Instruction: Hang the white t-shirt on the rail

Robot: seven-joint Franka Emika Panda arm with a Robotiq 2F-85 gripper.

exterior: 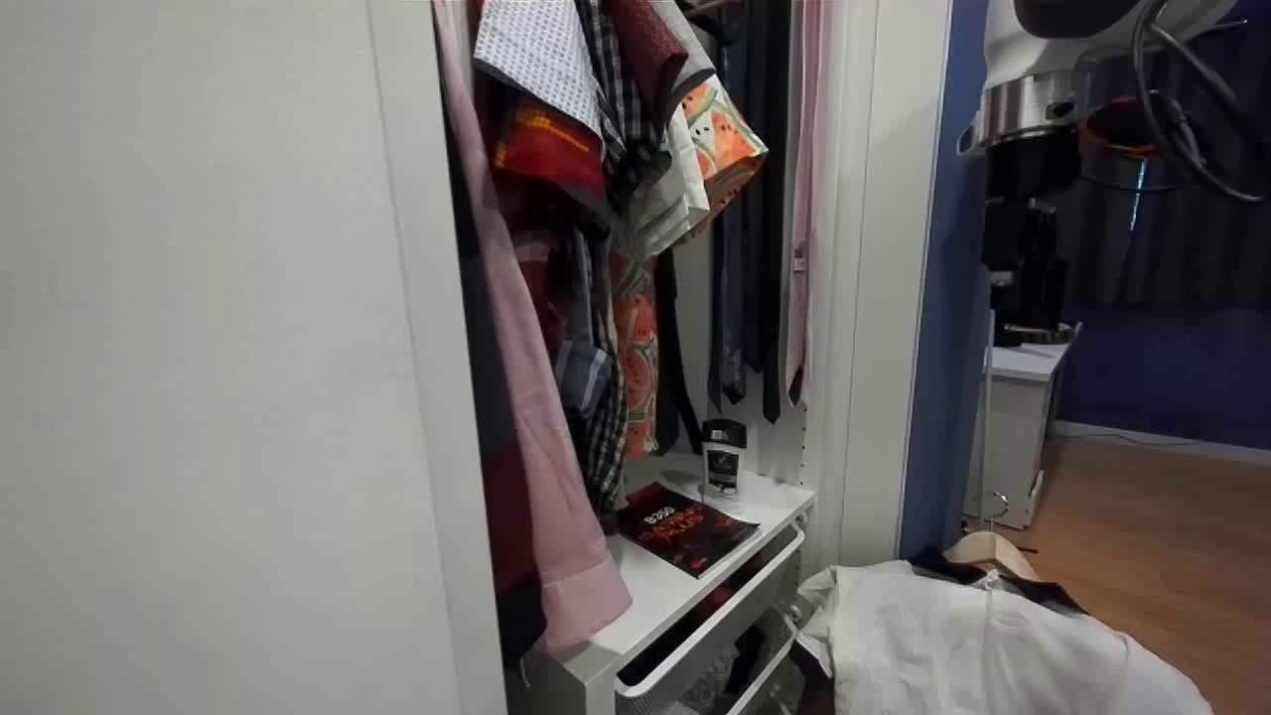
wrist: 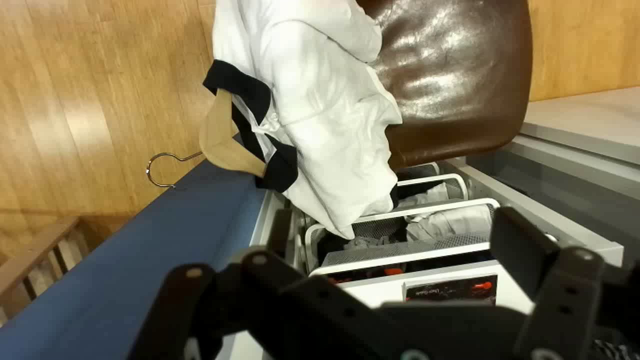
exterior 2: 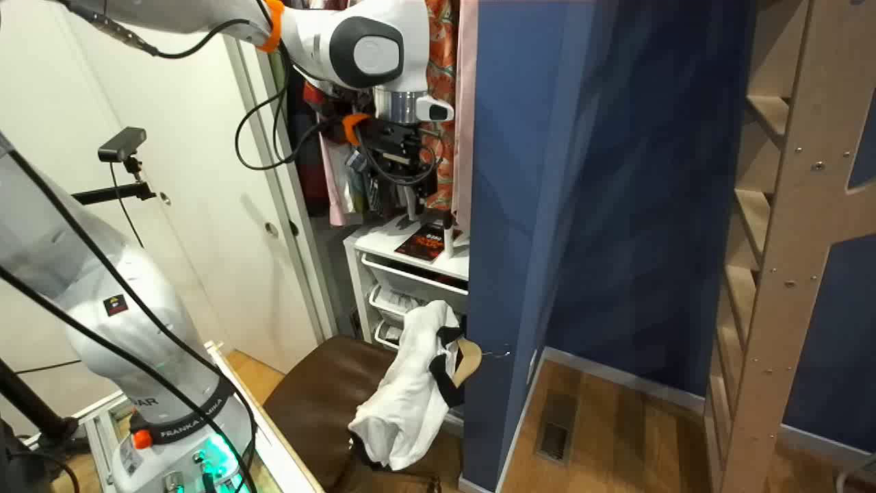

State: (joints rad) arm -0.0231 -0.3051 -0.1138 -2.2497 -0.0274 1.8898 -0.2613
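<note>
The white t-shirt (exterior 2: 414,397), with dark collar and bands, lies on the brown leather seat (exterior 2: 311,404). It also shows in an exterior view (exterior: 993,645) and the wrist view (wrist: 325,110). Its light wooden hanger (wrist: 225,145) sticks out of the collar. The metal hook (wrist: 159,170) extends past the seat, beside the blue wall. My gripper (wrist: 400,240) is open and empty, its fingers wide apart. In an exterior view it (exterior 2: 428,212) points down in front of the wardrobe, above and apart from the shirt. The rail is out of view above the hanging clothes.
Hanging garments (exterior: 635,199) and a pink sleeve (exterior: 556,477) fill the wardrobe. A white drawer unit (exterior: 635,636) carries a dark booklet (exterior: 685,526) and a bottle (exterior: 723,462). The blue wall (exterior 2: 520,205) and a wooden ladder (exterior 2: 766,274) stand to one side.
</note>
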